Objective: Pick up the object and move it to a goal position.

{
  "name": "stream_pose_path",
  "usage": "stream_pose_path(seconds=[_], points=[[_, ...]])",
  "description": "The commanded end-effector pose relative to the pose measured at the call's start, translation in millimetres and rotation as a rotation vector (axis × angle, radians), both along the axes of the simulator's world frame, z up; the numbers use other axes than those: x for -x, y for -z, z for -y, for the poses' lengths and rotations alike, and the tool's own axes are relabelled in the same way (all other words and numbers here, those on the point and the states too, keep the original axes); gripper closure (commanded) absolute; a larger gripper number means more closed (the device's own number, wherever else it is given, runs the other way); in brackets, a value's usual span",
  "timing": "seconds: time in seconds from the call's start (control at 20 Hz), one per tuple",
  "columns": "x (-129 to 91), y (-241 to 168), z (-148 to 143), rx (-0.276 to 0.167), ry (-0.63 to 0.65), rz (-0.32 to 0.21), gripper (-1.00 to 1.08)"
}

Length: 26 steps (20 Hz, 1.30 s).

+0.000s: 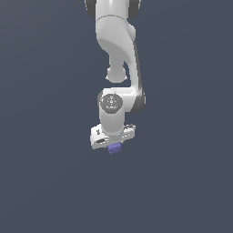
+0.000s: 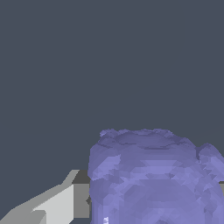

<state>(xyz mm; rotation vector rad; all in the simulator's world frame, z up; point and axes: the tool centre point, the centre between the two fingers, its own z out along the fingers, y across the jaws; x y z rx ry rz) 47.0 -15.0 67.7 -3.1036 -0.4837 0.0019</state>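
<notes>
From the exterior view I see my arm hanging straight down, with the lumpy purple object tucked directly under the end effector, mostly hidden by the white hand; I judge that is because it sits between the fingers, ready for carrying. No goal marker shows anywhere. In the wrist view the object fills the near field, pressed against one pale finger, the other side hidden behind it. I read the end effector as narrowed onto the object, holding it for the move.
</notes>
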Motion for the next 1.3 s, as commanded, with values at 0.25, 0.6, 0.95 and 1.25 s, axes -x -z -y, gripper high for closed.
stream_pose_path(seconds=[0.25,0.6,0.95,1.25], points=[[-6.2,-48.0,74.7,0.000,0.001,0.001,1.08],[-13.7,-91.1,142.1,0.000,0.001,0.001,1.08],[-19.4,-113.5,177.4,0.000,0.001,0.001,1.08],[-21.1,-118.2,185.1,0.000,0.001,0.001,1.08]])
